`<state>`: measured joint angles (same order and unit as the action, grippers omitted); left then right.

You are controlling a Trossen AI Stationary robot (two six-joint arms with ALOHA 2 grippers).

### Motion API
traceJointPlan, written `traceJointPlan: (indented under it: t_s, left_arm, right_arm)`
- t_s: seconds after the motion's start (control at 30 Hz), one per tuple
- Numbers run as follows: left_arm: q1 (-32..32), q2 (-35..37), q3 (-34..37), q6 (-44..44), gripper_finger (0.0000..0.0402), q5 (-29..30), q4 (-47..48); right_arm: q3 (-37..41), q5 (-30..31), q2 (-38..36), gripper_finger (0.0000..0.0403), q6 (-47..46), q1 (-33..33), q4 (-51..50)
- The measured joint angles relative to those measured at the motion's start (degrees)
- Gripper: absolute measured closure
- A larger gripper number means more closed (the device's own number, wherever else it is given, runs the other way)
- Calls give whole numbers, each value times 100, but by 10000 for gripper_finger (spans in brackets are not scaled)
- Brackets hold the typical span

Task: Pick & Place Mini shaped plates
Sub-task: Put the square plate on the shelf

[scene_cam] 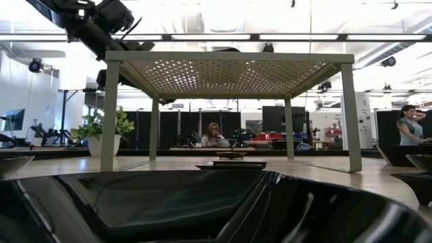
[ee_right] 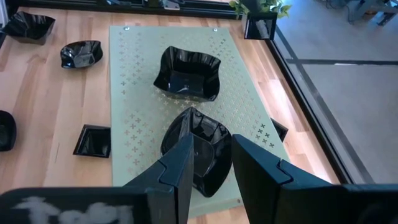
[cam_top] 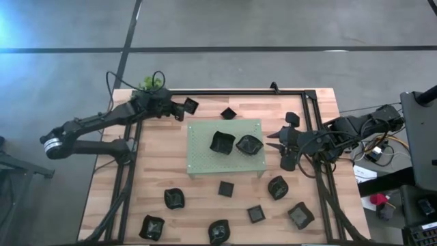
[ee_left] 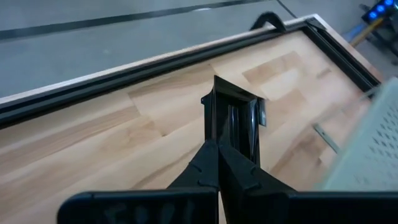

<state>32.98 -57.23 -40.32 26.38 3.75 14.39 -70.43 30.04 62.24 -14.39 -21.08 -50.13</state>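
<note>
Wooden table [cam_top: 157, 178], butcher-block top, black frame rails along its far and side edges, grey floor beyond. Light green perforated stand [cam_top: 225, 148] at frame centre of the high view, long axis left-to-right, bearing two glossy black plates side by side: a squarish scalloped plate [cam_top: 221, 143] and a rounded plate [cam_top: 248, 144], just beside each other. Left gripper [ee_left: 217, 152], upper left of the high view, jaws fully closed on the rim of a small square plate [ee_left: 235, 121], held on edge, its open face turned sideways. Right gripper [ee_right: 210, 155], right of the stand, jaws parted and empty, pointing toward the rounded plate. One small square plate [cam_top: 228, 113] lies beyond the stand; seven loose plates [cam_top: 226, 188] are scattered across the lower table, well apart, with bare wood between. Small plant [cam_top: 149, 83] at the upper left corner.
</note>
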Motion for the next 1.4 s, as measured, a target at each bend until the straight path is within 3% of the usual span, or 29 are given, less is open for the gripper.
traceJointPlan:
  t_s: [0.47,0.7,0.93,1.4]
  left_arm:
    - [-827,15,-1,-116,401,-19,-33]
    - [-943,17,-167,-177,401,817,-45]
    - [-950,17,-454,-268,401,971,-44]
    - [-1421,29,-549,-273,401,-182,166]
  right_arm:
    - [17,-2,0,298,0,0,-2]
    - [17,0,0,298,110,0,0]
    - [17,-2,0,298,111,-1,2]
    - [17,-2,0,298,133,0,5]
